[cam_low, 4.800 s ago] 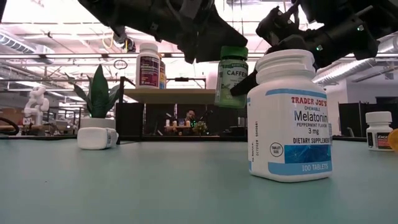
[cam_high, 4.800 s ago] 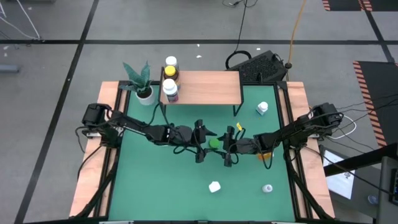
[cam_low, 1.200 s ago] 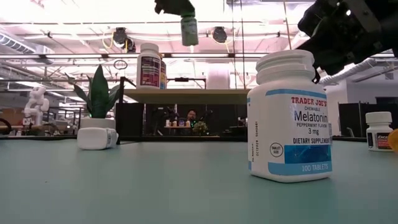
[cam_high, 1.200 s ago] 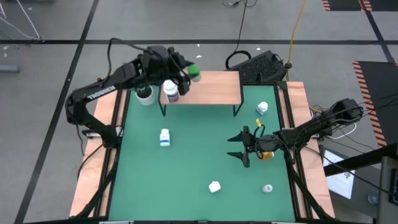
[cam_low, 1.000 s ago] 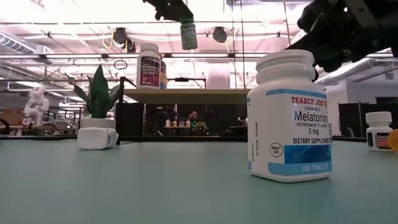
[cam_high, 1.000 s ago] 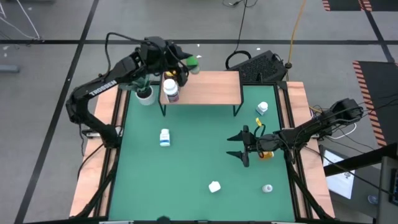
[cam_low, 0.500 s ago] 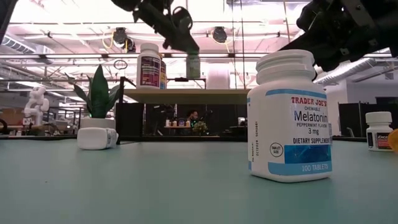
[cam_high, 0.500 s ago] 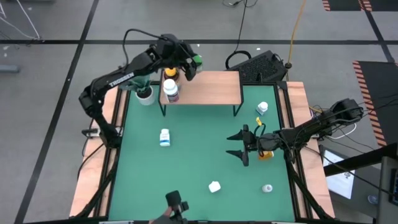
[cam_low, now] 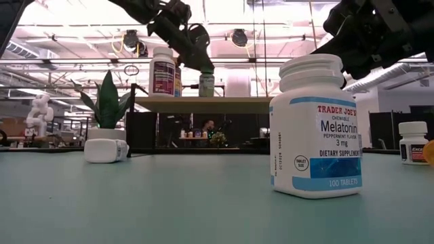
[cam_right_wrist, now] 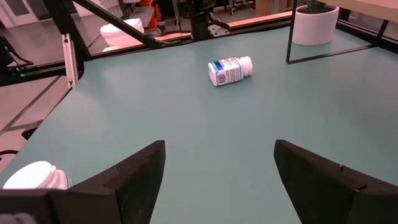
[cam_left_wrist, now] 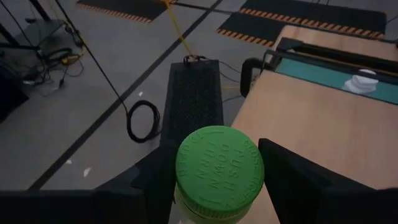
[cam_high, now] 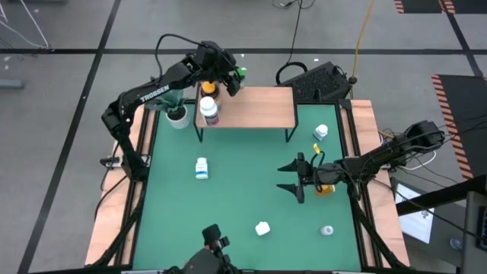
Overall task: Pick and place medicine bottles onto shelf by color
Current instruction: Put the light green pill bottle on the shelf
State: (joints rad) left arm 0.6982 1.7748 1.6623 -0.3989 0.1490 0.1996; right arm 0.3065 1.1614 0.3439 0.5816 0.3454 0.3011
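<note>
Left gripper (cam_high: 233, 76) jaws closed around green-capped medicine bottle (cam_left_wrist: 219, 172) resting upright at the back edge of the light-wood shelf (cam_high: 259, 108); right gripper (cam_high: 295, 177) jaws wide open, empty, above green counter (cam_high: 236, 190).

The left arm is reaching over the back edge of the shelf (cam_high: 251, 106), its gripper (cam_high: 234, 79) closing both fingers around the green-capped bottle (cam_high: 240, 74). The right arm is hovering low, well in front of the shelf, its gripper (cam_high: 293, 180) spreading 2 fingers wide, holding nothing.
</note>
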